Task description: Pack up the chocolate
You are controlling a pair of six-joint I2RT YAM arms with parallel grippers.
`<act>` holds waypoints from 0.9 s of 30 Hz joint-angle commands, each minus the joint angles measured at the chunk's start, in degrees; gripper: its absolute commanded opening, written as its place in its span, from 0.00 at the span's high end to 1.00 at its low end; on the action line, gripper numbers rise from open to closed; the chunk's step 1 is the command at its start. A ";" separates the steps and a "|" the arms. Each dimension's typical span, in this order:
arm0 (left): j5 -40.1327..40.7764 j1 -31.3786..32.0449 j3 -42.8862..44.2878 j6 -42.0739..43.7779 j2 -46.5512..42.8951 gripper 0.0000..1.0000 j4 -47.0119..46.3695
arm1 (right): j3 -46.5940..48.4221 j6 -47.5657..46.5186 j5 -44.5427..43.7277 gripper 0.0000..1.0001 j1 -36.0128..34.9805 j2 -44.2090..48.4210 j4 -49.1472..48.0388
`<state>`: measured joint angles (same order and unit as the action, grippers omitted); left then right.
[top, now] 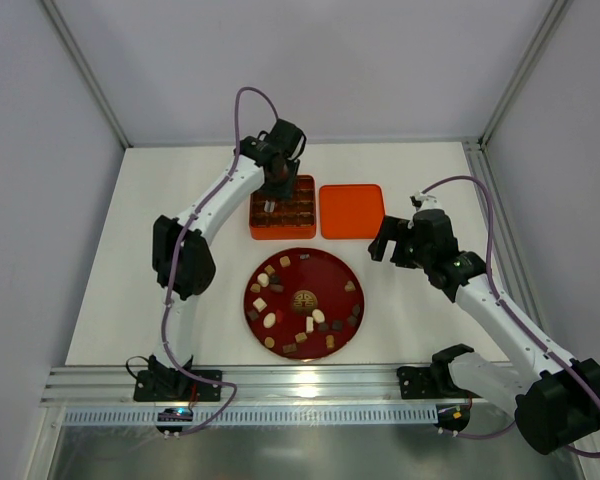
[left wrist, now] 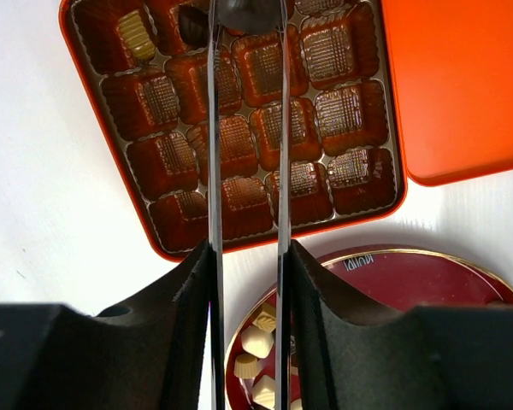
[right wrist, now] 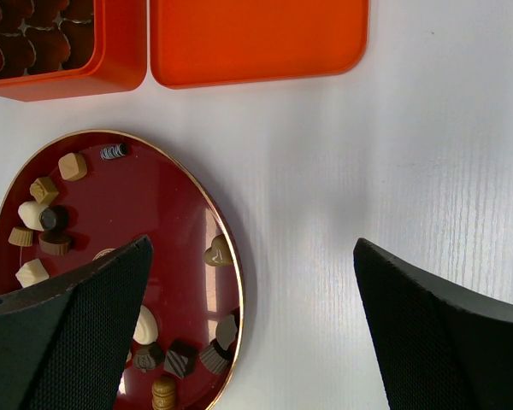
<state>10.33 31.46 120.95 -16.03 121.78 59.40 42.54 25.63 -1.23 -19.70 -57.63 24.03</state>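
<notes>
**Left arm brings a dark piece over the box**

From my remote station: the left gripper [top: 272,203] hangs over the orange box [top: 280,234], its thin fingers [left wrist: 214,128] drawn close and pinching a dark piece [left wrist: 248,10] at their tips, half cut off by the top of the wrist view. Two pieces already sit in cells at the box's far left corner, one tan [left wrist: 137,34] and one dark [left wrist: 192,26]. The orange lid [top: 351,211] lies flat just right of the box, towards the far edge of the table [top: 150,180]. Most of the chocolate [top: 270,320] is scattered on the red plate [top: 315,270] nearer the near edge. My right gripper [right wrist: 252,256] hovers beside the plate's right rim, jaws spread wide and holding nothing.
</notes>
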 commanded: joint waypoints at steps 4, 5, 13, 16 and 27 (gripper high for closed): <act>0.92 -0.35 2.37 1.00 -0.93 0.58 -2.18 | 1.14 -0.14 0.01 0.01 0.10 1.02 -1.44; 0.84 -0.26 2.37 1.09 -1.01 0.55 -2.18 | 1.22 -0.14 0.00 0.00 0.10 1.02 -1.44; 1.19 -0.44 3.24 1.09 -1.98 0.53 -1.65 | 1.40 -0.14 -0.08 0.00 0.10 1.37 -1.27; 0.22 -0.44 3.42 0.39 -3.65 0.54 -1.04 | 1.40 -0.05 -0.08 0.00 0.10 1.20 -1.44; -6.90 -0.35 -7.55 -4.27 -17.17 0.56 0.19 | 1.31 -0.14 0.53 0.00 0.10 0.15 -2.76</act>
<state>6.24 31.44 116.16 -18.37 111.72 59.55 42.54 25.63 -1.08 -19.70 -57.65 23.77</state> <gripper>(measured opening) 0.444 0.996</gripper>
